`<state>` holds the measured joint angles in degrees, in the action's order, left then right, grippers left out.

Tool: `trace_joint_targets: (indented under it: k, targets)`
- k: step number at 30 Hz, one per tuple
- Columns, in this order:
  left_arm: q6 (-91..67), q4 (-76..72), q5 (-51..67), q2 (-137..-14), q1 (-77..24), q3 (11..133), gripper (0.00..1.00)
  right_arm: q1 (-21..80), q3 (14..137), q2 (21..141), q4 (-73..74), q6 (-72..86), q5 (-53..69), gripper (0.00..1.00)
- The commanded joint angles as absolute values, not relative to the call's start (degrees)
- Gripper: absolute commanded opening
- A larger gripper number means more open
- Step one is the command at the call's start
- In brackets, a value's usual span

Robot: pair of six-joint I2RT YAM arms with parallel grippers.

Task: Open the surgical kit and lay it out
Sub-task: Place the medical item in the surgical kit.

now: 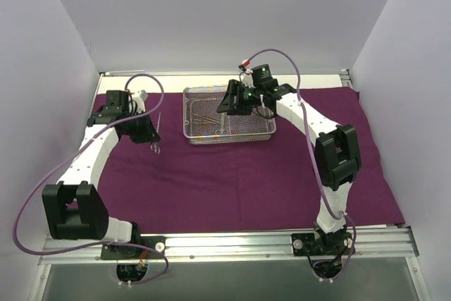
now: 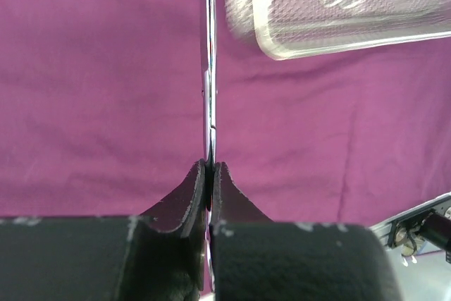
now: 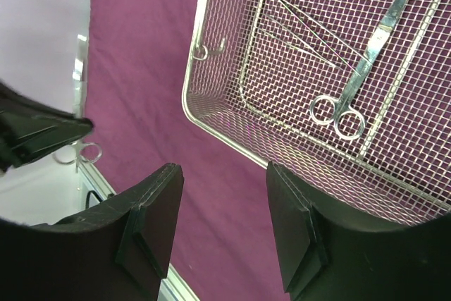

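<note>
Purple cloth wrap (image 1: 246, 181) lies spread flat over most of the surface. Silver wire-mesh tray (image 1: 232, 138) sits on the cloth, far centre. Left jaws are clamped tight on a slim metal instrument (image 1: 158, 133), which is held above the cloth, left of the tray and apart from it. Right jaws stand open with nothing between them, hanging over the tray's right part.

Left wrist view: the instrument (image 2: 210, 89) shows edge-on, a thin bright line running straight out from between the black pads (image 2: 187, 199). The tray (image 2: 338, 44) is blurred at top right, with the cloth (image 2: 91, 103) behind. The overhead view adds small loops at the instrument's near end, probably ring handles.

Right wrist view: scissors (image 3: 356, 79) with ring handles lie inside the tray (image 3: 187, 103), with thinner instruments (image 3: 303, 26) beside them. Overhead these show only as faint lines. The gap between the right pads (image 3: 151, 223) shows the cloth (image 3: 141, 40) and the tray's corner. At the left edge a dark shape has a metal ring (image 3: 88, 151) under it.

Around: white walls (image 1: 211, 12), an aluminium rail (image 1: 232, 244) along the near edge, and purple cables (image 1: 28, 202) looping off both arms. The right arm (image 1: 310, 121) crosses the tray's right corner and hides that part overhead.
</note>
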<state>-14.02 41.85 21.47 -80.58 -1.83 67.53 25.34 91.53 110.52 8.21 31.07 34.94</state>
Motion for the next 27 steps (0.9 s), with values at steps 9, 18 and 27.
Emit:
trace_joint_targets:
  k: [9,18,27]
  targets:
    - [-12.66,51.24,-3.41,-87.27,-3.95,72.24,0.02,25.66,92.99,112.15,10.99,26.89,34.63,0.51]
    - [-13.8,51.42,-27.49,-95.17,-15.29,74.0,0.02,25.66,92.29,112.94,11.25,26.28,35.16,0.51]
    - [-10.9,48.08,-36.83,-103.7,-17.75,73.65,0.02,25.31,91.59,112.5,12.48,24.79,34.98,0.51]
